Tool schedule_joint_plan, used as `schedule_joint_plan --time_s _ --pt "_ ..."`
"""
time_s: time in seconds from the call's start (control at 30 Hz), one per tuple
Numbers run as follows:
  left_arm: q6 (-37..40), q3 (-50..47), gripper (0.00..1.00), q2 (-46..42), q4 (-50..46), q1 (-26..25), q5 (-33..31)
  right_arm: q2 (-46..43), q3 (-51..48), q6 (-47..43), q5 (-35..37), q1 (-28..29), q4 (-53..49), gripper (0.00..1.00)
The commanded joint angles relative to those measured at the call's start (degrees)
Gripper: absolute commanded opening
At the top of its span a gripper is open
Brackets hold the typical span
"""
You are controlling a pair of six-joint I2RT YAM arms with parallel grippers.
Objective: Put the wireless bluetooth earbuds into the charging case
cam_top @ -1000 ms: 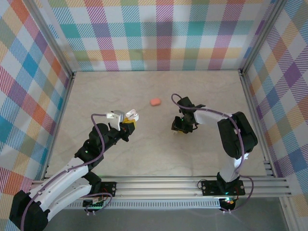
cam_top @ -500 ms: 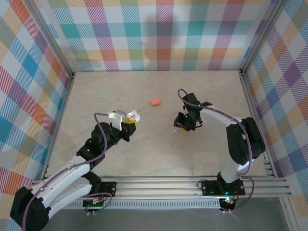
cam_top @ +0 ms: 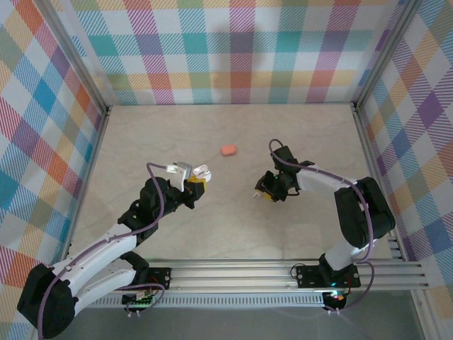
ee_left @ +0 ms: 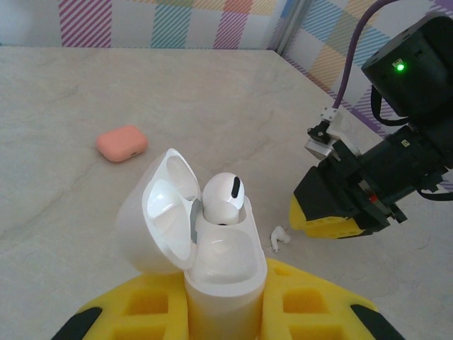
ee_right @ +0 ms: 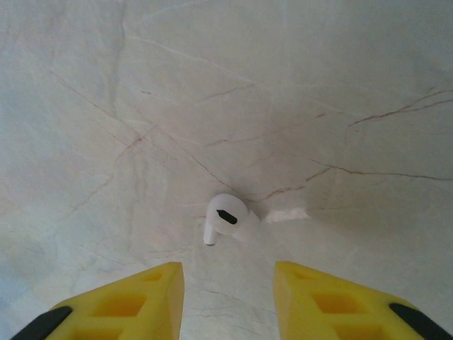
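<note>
My left gripper [ee_left: 226, 301] [cam_top: 192, 183] is shut on a white charging case [ee_left: 225, 262] [cam_top: 200, 172], held upright with its lid swung open to the left. One white earbud [ee_left: 225, 200] sits in the case's far socket. A second white earbud [ee_right: 226, 217] [ee_left: 279, 237] [cam_top: 256, 193] lies loose on the marble table. My right gripper [ee_right: 228, 283] [cam_top: 269, 190] hovers just over it, open, its yellow fingers [ee_left: 333, 212] apart with nothing between them. The bud lies just ahead of the fingertips.
A salmon-pink pebble-shaped case [cam_top: 228, 149] [ee_left: 122, 142] lies shut on the table, behind and between the two grippers. Metal frame rails [cam_top: 368, 142] and checked walls close the table in on three sides.
The right gripper pulled back from the loose earbud, leaving it on the table, then settled close over it again. The left gripper carried the open case slightly right.
</note>
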Motion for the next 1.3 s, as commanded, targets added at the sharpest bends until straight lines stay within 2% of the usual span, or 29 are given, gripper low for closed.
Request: schedule_joint_plan --time_s 0.0,0.2,0.5,0.83,1.27 --pt "0.9 1.6 0.0 -0.4 3.5 -0.3 1.5 2.1 -0.7 3.4 -1.5 0.1 2.1 0.4" --pt "0.4 0.3 0.0 -1.4 4.0 -0.3 1.3 4.8 0.2 5.1 -3.3 0.7 3.3 0.41" --pt "0.9 -1.1 0.0 -4.6 2.3 -0.3 0.2 7.6 3.7 3.2 -1.4 1.4 0.7 0.4" --pt "1.7 -1.9 0.0 -6.7 1.5 -0.3 -0.5 11.7 9.9 -3.5 2.2 1.7 -6.7 0.33" --pt "2.7 -2.2 0.0 -7.5 0.6 -0.3 -0.8 15.5 18.0 -12.7 7.3 2.0 -14.8 0.31"
